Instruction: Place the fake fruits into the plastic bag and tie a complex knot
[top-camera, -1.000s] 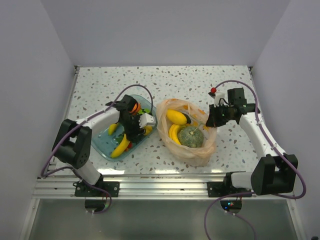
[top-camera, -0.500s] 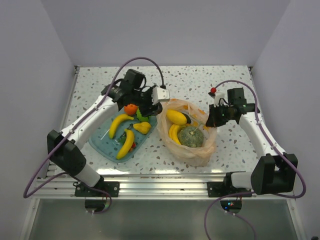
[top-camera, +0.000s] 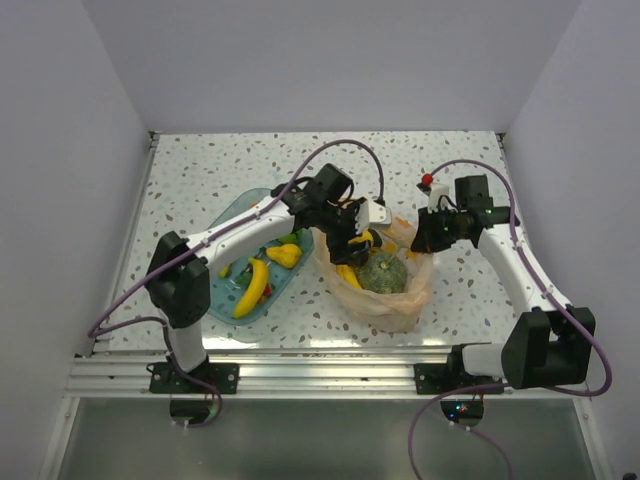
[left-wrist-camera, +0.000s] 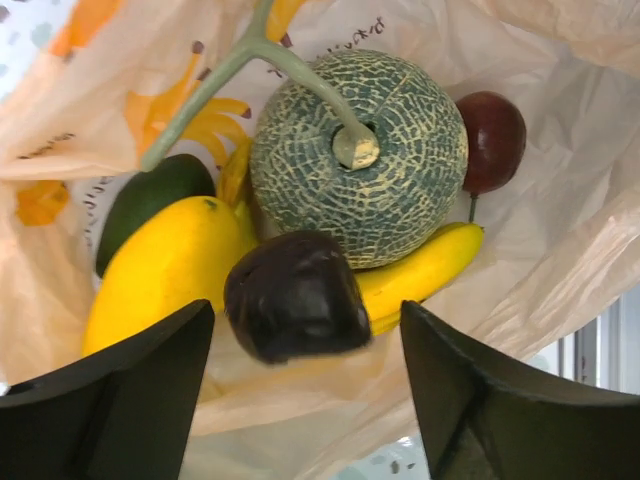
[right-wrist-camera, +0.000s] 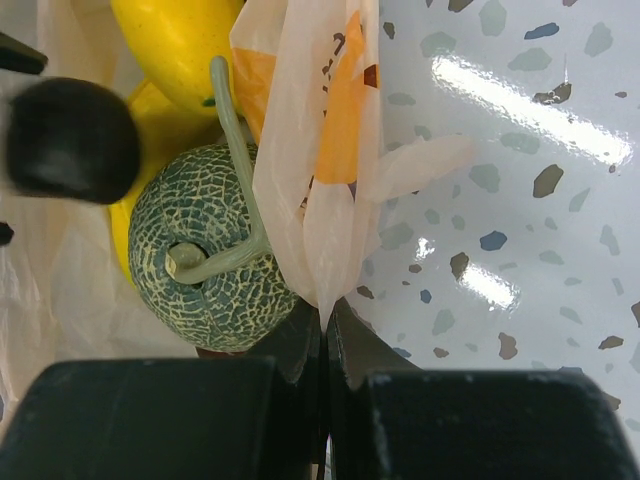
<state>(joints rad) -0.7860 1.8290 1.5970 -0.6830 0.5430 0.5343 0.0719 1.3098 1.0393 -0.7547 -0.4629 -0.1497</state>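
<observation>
The peach-orange plastic bag (top-camera: 398, 300) stands open mid-table. In it lie the netted grey-green melon (left-wrist-camera: 358, 155), a large yellow fruit (left-wrist-camera: 165, 265), a banana (left-wrist-camera: 425, 272), a dark green fruit (left-wrist-camera: 150, 195) and a dark red plum (left-wrist-camera: 492, 140). My left gripper (top-camera: 352, 236) hangs open over the bag's mouth. A blurred dark fruit (left-wrist-camera: 295, 295) is loose just below its jaws, and it also shows in the right wrist view (right-wrist-camera: 70, 140). My right gripper (top-camera: 420, 242) is shut on the bag's right rim (right-wrist-camera: 320, 150) and holds it up.
A clear blue tray (top-camera: 222, 290) left of the bag holds a banana (top-camera: 250, 285), a small yellow piece (top-camera: 284, 255) and a green piece (top-camera: 290, 238). The left arm spans from the tray to the bag. White walls enclose the table.
My left arm has swung from the tray to above the bag. Its jaws now stand open, with the dark fruit loose below them. The right gripper has kept still on the rim.
</observation>
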